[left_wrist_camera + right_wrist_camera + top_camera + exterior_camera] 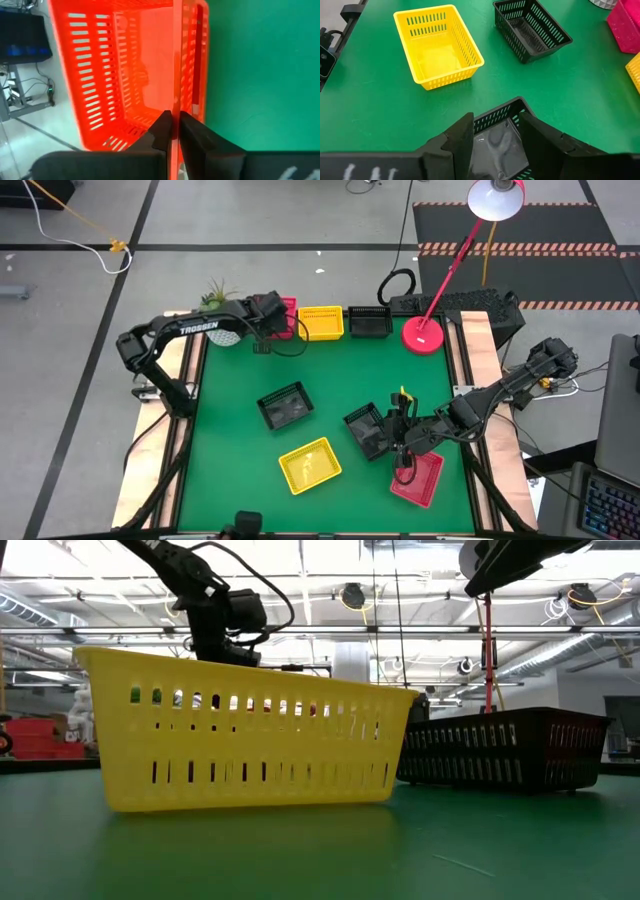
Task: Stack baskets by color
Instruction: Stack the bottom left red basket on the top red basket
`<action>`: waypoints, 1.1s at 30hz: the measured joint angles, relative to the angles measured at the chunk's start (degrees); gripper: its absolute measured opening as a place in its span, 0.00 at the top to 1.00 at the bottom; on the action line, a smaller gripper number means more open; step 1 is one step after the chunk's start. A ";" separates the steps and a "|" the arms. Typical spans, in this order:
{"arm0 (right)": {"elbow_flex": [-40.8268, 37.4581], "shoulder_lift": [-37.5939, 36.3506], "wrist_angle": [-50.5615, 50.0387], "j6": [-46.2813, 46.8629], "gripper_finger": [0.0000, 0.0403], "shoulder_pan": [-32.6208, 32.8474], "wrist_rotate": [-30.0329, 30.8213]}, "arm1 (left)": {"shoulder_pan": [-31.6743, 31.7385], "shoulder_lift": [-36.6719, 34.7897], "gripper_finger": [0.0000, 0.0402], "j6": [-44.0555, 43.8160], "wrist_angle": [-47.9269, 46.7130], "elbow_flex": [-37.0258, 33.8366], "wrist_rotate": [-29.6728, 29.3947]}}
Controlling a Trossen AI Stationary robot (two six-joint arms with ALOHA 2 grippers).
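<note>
A red basket (289,313) stands at the table's far edge, left of a yellow basket (322,323) and a black basket (370,322). My left gripper (272,320) is shut on the red one and partly hides it. Loose on the green table lie a black basket (285,406), another black basket (366,430), a yellow basket (310,465) and a red basket (417,478), each on its bottom. My right gripper (402,438) hangs open above that second black basket (500,150), touching nothing. My left gripper pinches one side wall of the red basket at its top rim (176,95), one finger (162,131) inside the basket and the other (194,134) outside. The fingers slant down from the table's left side. I cannot tell whether the basket's bottom rests on the table.
A lamp's round red base (424,333) stands at the far right, its arm leaning over the table's far edge. A white plant pot (228,332) sits at the far left beside my left arm. Open green mat (235,470) lies at the near left.
</note>
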 joint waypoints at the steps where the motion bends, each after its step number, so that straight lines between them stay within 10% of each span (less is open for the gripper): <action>1: 0.00 -0.02 0.00 0.02 0.63 0.00 0.00 | 0.04 0.04 0.94 -0.06 0.00 0.00 0.85; 26: 0.02 -0.01 0.09 0.17 0.63 -0.01 -0.02 | 0.07 0.20 0.89 -2.36 -0.44 0.04 1.14; 33: 0.02 -0.02 0.09 0.20 0.63 0.00 -0.04 | 0.09 0.20 0.72 -3.45 -0.17 0.07 0.36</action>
